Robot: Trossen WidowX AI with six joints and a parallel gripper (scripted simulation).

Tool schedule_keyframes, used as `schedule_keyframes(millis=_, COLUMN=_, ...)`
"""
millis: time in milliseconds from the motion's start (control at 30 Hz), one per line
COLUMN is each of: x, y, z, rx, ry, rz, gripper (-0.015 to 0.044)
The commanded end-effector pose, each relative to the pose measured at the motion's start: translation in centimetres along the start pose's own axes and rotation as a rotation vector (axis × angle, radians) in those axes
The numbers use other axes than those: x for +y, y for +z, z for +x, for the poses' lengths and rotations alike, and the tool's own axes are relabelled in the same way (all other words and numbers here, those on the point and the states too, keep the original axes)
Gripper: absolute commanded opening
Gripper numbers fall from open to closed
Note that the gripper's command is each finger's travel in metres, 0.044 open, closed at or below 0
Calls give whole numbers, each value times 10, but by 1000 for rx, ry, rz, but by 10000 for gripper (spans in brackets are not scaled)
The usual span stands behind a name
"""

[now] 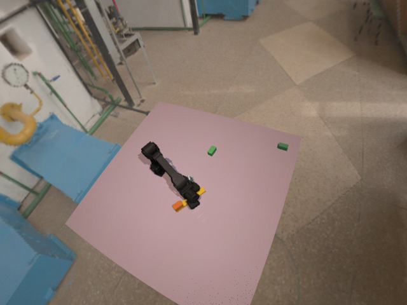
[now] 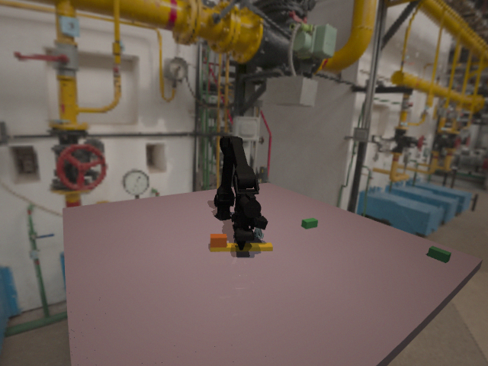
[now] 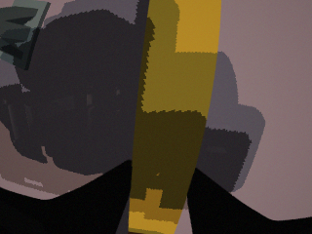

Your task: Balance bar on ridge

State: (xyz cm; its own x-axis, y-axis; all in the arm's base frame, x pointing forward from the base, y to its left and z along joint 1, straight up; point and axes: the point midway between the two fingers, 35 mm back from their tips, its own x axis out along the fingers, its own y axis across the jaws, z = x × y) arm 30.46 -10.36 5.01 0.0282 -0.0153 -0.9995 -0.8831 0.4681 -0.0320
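The yellow bar (image 1: 201, 190) (image 2: 265, 246) (image 3: 171, 88) lies on the table, with an orange block (image 1: 177, 206) (image 2: 218, 240) on one end. My gripper (image 1: 193, 201) (image 2: 242, 247) (image 3: 162, 171) is down over the bar's middle part and shut on it, one finger against each long side. The ridge, a small grey-green wedge (image 1: 190, 178) (image 2: 258, 232) (image 3: 24, 34), stands beside the bar on the arm's side, apart from it. The arm partly hides the ridge in the top and exterior views.
The pink table top (image 1: 226, 229) (image 2: 275, 307) carries two green blocks. One green block (image 1: 212, 150) (image 2: 309, 223) lies beyond the ridge. The other green block (image 1: 282, 146) (image 2: 438, 254) lies near a far corner of the table.
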Motion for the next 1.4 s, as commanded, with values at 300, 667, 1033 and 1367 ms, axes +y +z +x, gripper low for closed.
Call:
schedule_keyframes(millis=300, x=-3, y=1, z=-23, rx=-1, ry=-1, rz=-1, gripper=0)
schedule_keyframes(millis=667, x=-5, y=1, z=-51, rx=-3, ry=-1, rz=-3, gripper=0)
schedule_keyframes(millis=1033, x=-3, y=1, z=-80, rx=-5, ry=-1, rz=-4, gripper=0)
schedule_keyframes(millis=1367, x=0, y=1, z=-99, rx=-6, ry=-1, rz=-4, gripper=0)
